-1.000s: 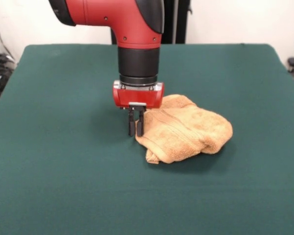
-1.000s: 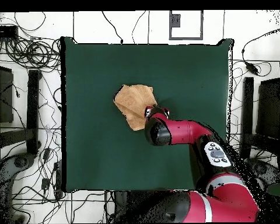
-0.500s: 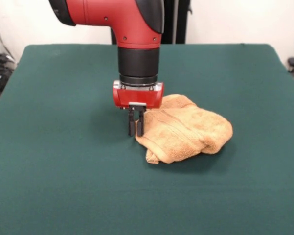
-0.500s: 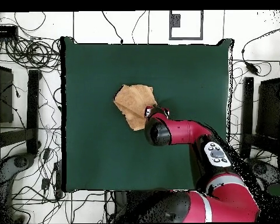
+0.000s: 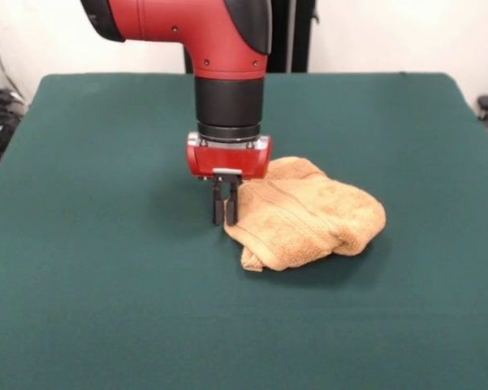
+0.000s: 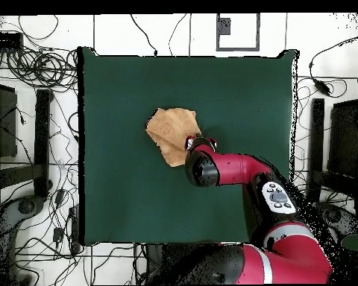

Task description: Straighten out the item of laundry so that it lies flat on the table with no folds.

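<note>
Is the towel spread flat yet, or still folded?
Still folded: the towel lies bunched in rounded layers on the table.

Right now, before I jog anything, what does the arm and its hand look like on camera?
The arm is glossy red with black joint sections; a black cylindrical wrist ends in a red rounded plate with small screws. Below it the hand has a small silver-grey mount and two thin, straight black fingers. In the overhead view a white oval panel with grey buttons sits on a black section of the arm. No loose cables show on the arm.
</note>
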Controlling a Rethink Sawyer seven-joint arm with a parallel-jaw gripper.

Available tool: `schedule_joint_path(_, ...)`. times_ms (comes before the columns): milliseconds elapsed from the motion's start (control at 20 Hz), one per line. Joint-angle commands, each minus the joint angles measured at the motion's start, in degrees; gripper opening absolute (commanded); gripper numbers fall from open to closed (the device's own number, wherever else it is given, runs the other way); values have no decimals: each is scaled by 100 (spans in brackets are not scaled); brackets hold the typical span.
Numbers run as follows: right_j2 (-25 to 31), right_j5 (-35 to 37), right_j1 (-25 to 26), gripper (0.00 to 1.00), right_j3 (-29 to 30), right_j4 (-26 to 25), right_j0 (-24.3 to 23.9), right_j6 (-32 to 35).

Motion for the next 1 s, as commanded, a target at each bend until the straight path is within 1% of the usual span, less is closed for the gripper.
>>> schedule_joint_path(50,380,1044,17,0,574,65,-17,183)
schedule_joint_path(550,556,2188,-562,0,673,278,-127,-208)
schedule_joint_path(700,612,2530,-651,0,630,348,-161,-288)
schedule_joint_path(1000,742,2923,-713,0,551,436,-227,-325)
